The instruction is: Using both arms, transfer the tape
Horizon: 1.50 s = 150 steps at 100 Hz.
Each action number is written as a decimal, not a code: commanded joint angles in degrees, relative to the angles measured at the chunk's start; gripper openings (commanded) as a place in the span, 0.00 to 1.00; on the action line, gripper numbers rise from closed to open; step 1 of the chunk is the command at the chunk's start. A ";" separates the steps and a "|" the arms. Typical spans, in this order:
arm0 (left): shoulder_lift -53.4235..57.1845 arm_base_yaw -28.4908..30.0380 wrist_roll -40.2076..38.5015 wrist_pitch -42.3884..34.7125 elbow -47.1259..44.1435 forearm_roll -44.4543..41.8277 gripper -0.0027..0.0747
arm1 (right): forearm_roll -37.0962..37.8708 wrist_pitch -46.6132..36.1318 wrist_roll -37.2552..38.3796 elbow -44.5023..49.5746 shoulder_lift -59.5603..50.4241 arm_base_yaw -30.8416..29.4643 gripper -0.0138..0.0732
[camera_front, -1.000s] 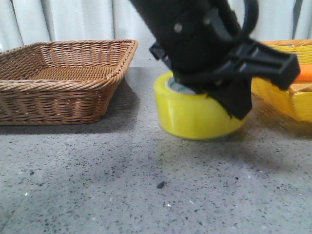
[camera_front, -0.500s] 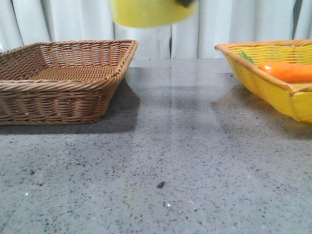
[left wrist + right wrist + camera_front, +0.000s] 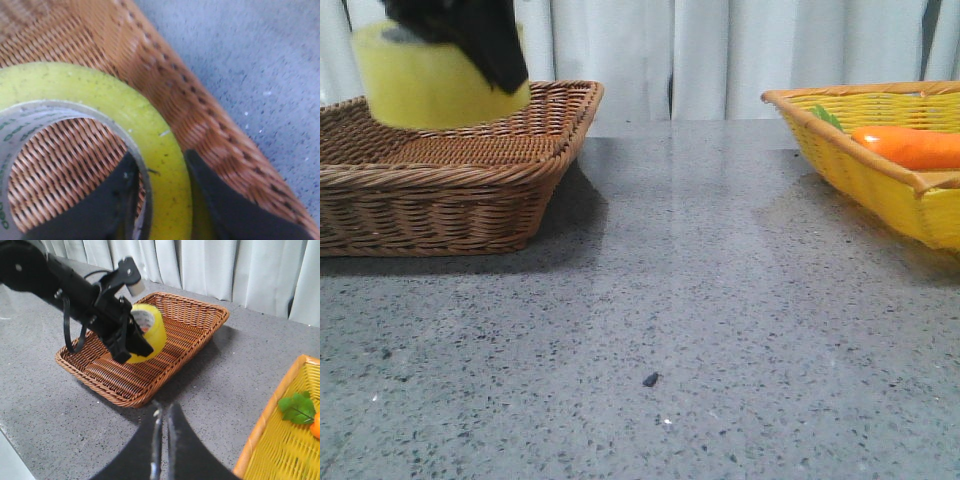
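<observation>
The yellow tape roll (image 3: 430, 85) hangs over the brown wicker basket (image 3: 450, 185) at the left, held by my left gripper (image 3: 470, 35). In the left wrist view the gripper (image 3: 162, 165) is shut on the roll's wall (image 3: 165, 150), one finger inside the white core, one outside. The right wrist view shows the tape (image 3: 150, 330) above the basket (image 3: 165, 365), gripped by the left gripper (image 3: 131, 344). My right gripper (image 3: 162, 412) is shut and empty, high above the grey table.
A yellow basket (image 3: 890, 180) with an orange carrot (image 3: 910, 145) stands at the right; it also shows in the right wrist view (image 3: 280, 440). Grey speckled table (image 3: 700, 330) lies between the baskets. White curtains hang behind.
The tape has gone from the table's middle, up and leftward, and now hangs over the brown basket in my left gripper. The black arm has left the front view's centre.
</observation>
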State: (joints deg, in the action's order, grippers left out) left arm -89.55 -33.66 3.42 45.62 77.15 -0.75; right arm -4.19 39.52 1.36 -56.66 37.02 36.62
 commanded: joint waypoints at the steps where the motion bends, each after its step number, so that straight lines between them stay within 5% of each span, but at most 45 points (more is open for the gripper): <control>1: 2.41 0.09 -0.03 -7.31 -0.91 0.75 0.10 | 0.27 -4.25 -0.34 -1.33 -0.05 -0.33 0.07; 27: 1.15 0.44 -0.03 -8.98 -4.09 1.69 0.11 | 0.16 -4.25 -0.34 -1.33 -0.05 -0.33 0.07; 51: 1.15 0.44 -0.03 -8.65 -4.09 2.34 0.37 | 0.14 -3.82 -0.34 -1.33 -0.05 -0.33 0.07; 85: 9.88 0.44 -0.51 -8.58 -4.64 2.34 0.37 | 2.76 -2.95 -0.34 1.27 -2.48 -0.33 0.07; 97: 15.93 0.44 -0.55 -10.71 -7.16 2.34 0.31 | 4.19 -4.30 -0.34 5.20 -5.47 -0.33 0.07; 120: 29.64 0.44 -0.55 -15.44 -17.54 2.47 0.01 | 7.07 -13.59 -0.34 14.90 -13.82 -0.33 0.07; 150: 51.30 0.44 -0.55 -23.51 -35.70 4.35 0.01 | 13.75 -23.23 -0.34 26.21 -24.45 -0.33 0.07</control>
State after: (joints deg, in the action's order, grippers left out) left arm -44.31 -33.37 3.42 29.84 44.31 2.39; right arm 7.02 23.28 1.36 -31.22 14.04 36.62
